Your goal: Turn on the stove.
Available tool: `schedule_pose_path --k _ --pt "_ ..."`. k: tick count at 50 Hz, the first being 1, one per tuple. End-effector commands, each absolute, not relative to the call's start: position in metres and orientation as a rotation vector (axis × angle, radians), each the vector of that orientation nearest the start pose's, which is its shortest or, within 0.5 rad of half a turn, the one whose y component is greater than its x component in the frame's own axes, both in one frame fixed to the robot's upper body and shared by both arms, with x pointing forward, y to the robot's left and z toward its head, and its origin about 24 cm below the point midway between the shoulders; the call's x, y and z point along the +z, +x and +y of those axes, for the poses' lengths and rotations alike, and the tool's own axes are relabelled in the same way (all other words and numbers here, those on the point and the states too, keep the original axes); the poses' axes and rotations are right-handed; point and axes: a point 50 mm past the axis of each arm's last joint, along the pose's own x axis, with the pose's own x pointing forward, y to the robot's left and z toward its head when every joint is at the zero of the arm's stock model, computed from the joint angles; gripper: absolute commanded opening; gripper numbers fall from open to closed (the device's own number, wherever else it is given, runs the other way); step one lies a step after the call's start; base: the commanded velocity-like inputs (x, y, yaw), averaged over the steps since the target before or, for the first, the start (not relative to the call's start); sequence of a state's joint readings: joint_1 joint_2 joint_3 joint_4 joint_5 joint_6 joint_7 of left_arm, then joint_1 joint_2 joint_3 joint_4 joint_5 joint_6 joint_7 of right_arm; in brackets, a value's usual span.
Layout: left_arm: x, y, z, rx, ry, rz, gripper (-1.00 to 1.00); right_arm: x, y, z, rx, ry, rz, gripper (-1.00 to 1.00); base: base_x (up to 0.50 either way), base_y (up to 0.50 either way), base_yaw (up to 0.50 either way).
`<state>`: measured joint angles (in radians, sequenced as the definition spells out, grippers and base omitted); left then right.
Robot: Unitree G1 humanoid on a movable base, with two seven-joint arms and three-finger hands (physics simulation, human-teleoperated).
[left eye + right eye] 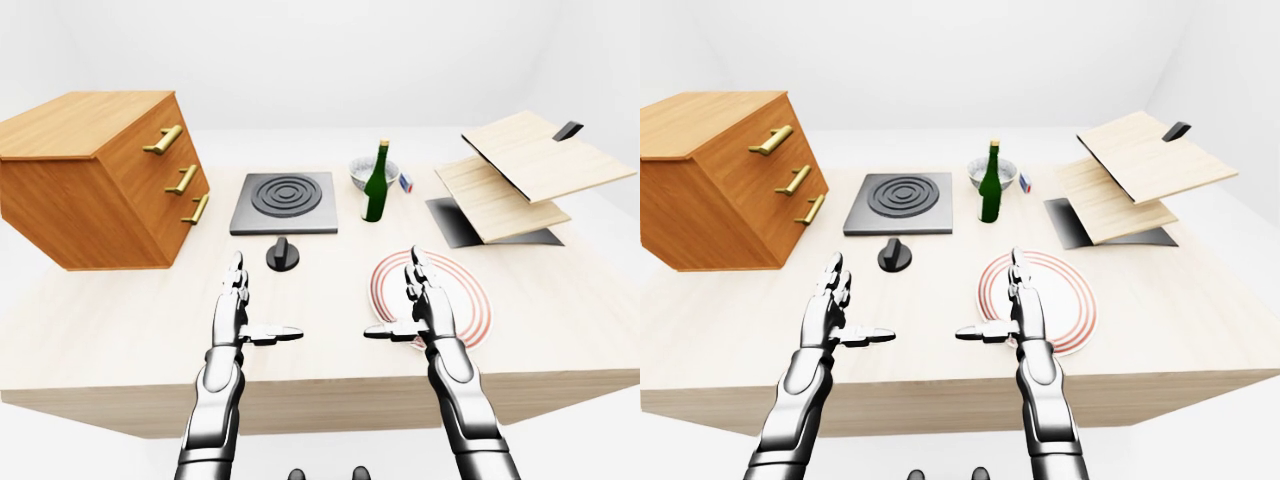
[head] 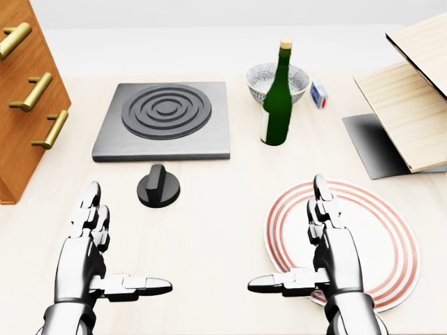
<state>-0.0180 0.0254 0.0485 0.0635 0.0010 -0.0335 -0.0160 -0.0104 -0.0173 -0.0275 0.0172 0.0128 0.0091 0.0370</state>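
One stove (image 2: 165, 121), one knob (image 2: 158, 187), your two hands spread open, empty.
Left hand (image 2: 89, 252) near the knob; right hand (image 2: 328, 250) over the plate (image 2: 391, 237); bottle (image 2: 278, 96), bowl (image 2: 262, 78) beside the stove.

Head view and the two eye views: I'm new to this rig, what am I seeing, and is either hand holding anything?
All three cameras sit on the robot's head, looking over its arms. The silver left hand and right hand hover open, holding nothing. On the wooden table lie the stove plate, its black knob below it, a green bottle, a bowl, and a red-ringed plate under the right hand. A drawer cabinet stands at left.
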Motion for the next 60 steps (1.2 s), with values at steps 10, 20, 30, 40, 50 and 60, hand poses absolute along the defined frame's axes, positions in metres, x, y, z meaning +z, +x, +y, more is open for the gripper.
schedule_pose_path --k 10,20,30,40,50,60 --pt "0.0343 0.2573 0.1638 0.030 0.029 0.010 1.00 0.0391 0.2561 -0.1556 0.020 -0.013 0.013 1.00 0.36 0.00 0.00" --pt "0.0344 0.2564 0.1636 0.029 0.027 0.011 1.00 0.0399 0.2561 -0.1566 0.012 0.000 0.012 1.00 0.19 0.00 0.00" --pt "0.0345 0.2564 0.1638 0.030 0.027 0.013 1.00 0.0405 0.2559 -0.1561 0.014 0.001 0.012 1.00 0.00 0.00 0.00" --pt "0.0339 0.2563 0.1630 0.026 0.029 0.014 1.00 0.0404 0.2560 -0.1559 0.016 0.001 0.010 1.00 0.00 0.00 0.00" --pt "0.0334 0.2570 0.1630 0.028 0.031 0.012 1.00 0.0405 0.2556 -0.1562 0.016 0.001 0.010 1.00 0.00 0.00 0.00" --pt "0.0334 0.2573 0.1634 0.028 0.032 0.011 1.00 0.0405 0.2554 -0.1559 0.016 0.000 0.008 1.00 0.00 0.00 0.00"
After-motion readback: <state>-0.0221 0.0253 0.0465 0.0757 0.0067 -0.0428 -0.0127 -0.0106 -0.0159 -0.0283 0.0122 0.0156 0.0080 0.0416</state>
